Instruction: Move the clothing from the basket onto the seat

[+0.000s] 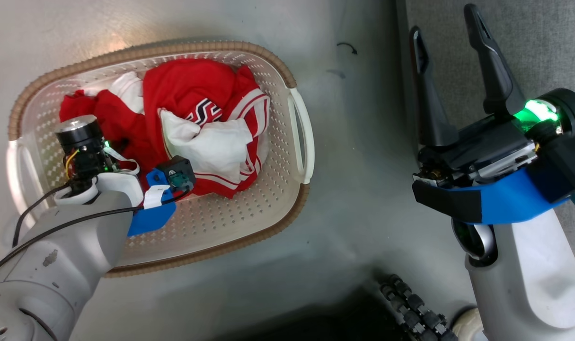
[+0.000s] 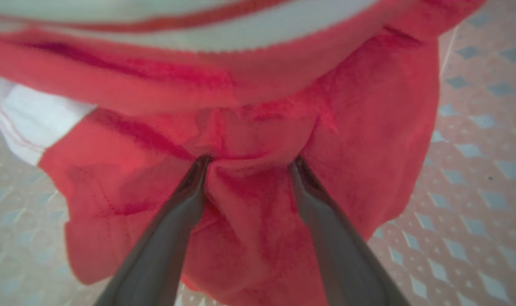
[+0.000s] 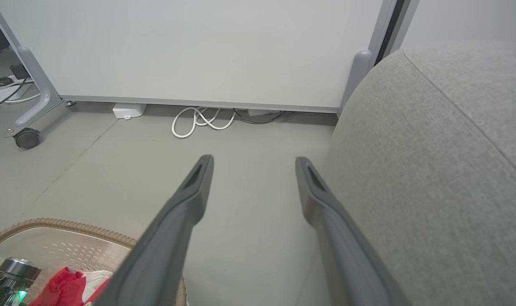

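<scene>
The left gripper (image 2: 251,160) is pressed, jaws apart, into the clothing (image 1: 188,85) inside the basket (image 1: 275,76). The right gripper (image 1: 443,21) is held wide at the left edge of the seat (image 1: 543,42).

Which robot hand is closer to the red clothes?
Left. The left gripper is down in the basket, fingers pushed into the clothing. The right gripper hangs open away from the basket, beside the grey seat.

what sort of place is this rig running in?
Likely a lab or test bay staged as a home: a wheeled white partition with loose cables under it, plus a grey sofa seat and laundry basket.
</scene>
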Tool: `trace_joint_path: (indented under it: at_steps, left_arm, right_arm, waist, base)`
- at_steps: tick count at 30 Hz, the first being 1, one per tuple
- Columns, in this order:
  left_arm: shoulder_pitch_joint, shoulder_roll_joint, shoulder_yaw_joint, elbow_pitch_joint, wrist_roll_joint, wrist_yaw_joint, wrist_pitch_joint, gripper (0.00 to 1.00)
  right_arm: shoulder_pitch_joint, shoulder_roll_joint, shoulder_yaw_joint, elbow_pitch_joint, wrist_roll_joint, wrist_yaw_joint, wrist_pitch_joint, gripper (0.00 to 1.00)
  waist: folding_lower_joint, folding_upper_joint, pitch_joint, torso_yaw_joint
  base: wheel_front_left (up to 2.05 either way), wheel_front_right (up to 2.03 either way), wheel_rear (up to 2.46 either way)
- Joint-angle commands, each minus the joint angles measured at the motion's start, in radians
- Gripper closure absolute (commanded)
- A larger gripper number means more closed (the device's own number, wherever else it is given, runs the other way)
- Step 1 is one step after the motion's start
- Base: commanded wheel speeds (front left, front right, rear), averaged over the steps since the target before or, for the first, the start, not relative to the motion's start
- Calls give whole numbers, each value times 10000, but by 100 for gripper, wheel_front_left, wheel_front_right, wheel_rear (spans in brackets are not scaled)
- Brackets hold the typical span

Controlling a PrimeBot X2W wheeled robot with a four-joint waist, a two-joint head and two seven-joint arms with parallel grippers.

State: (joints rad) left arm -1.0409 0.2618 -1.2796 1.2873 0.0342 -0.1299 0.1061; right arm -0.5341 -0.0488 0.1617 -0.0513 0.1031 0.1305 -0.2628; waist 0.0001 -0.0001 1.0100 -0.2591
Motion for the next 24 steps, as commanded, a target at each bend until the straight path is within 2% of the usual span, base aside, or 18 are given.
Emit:
trace_joint_path:
  at_steps: [1,12,13,14,15,18,24]
  left_arm:
    - [-110,86,-31,25,75,-2,37,0]
    - [-169,387,-38,48,69,-2,317,0]
    - [-167,425,-38,59,40,-2,336,9]
    - [-174,438,-40,66,36,-2,339,63]
    - [-161,444,-40,69,23,8,339,100]
    - [-114,460,-41,91,76,8,297,100]
    - [-18,16,-40,16,-222,-4,-195,100]
  right_arm:
    - [-56,-27,-14,-58,42,5,-31,0]
    - [122,-26,-62,-495,246,5,-31,0]
    - [162,-26,-82,-510,251,5,-31,0]
    - [178,-26,-98,-513,254,5,-31,0]
    - [177,-26,-103,-510,256,5,-31,0]
    - [201,-26,-112,-474,258,5,-31,0]
    - [109,-28,-218,-332,146,5,-31,0]
  waist:
    - [-1,1,98,-70]
    - [-1,1,531,-302]
    - [-1,1,551,-314]
    - [-1,1,568,-319]
    - [-1,1,579,-321]
    - [-1,1,561,-314]
    - [-1,1,155,-90]
  base:
    - [0,0,0]
    - [0,0,0]
    - [0,0,0]
    - [0,0,0]
    - [0,0,0]
    - [0,0,0]
    - [0,0,0]
